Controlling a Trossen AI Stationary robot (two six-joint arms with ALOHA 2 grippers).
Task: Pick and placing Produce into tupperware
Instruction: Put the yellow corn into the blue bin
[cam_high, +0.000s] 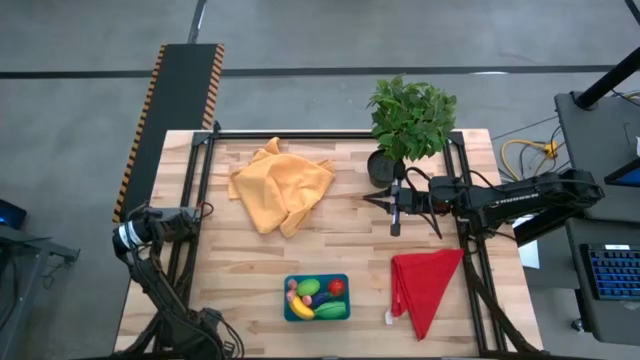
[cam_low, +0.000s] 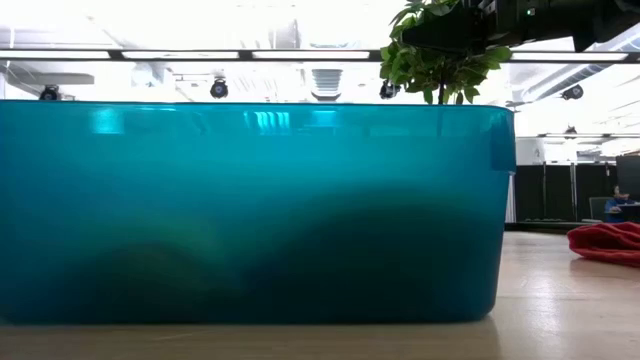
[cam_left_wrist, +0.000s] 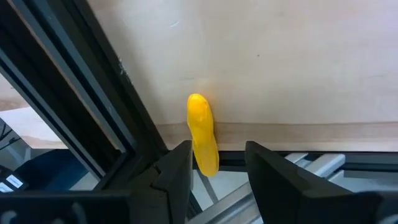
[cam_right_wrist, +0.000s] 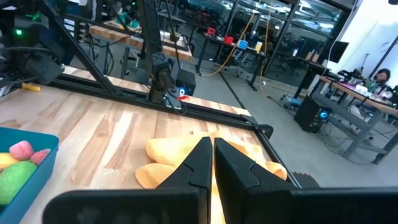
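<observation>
Hovering at the table's (cam_high: 340, 235) left edge, left hand (cam_left_wrist: 217, 163) open around a yellow produce piece lying there, not gripping. Tupperware (cam_high: 317, 298) near the front edge holds produce (cam_high: 318, 296). Right hand (cam_high: 393, 205) shut, empty, beside the potted plant (cam_high: 410, 118).

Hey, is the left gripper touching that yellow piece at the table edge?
Apart. The left wrist view shows the yellow piece between the left gripper's open fingers, with gaps on both sides.

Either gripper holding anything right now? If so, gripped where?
Nothing held. Left gripper is open, its fingers either side of a yellow piece at the table edge. Right gripper is shut, empty.
</observation>
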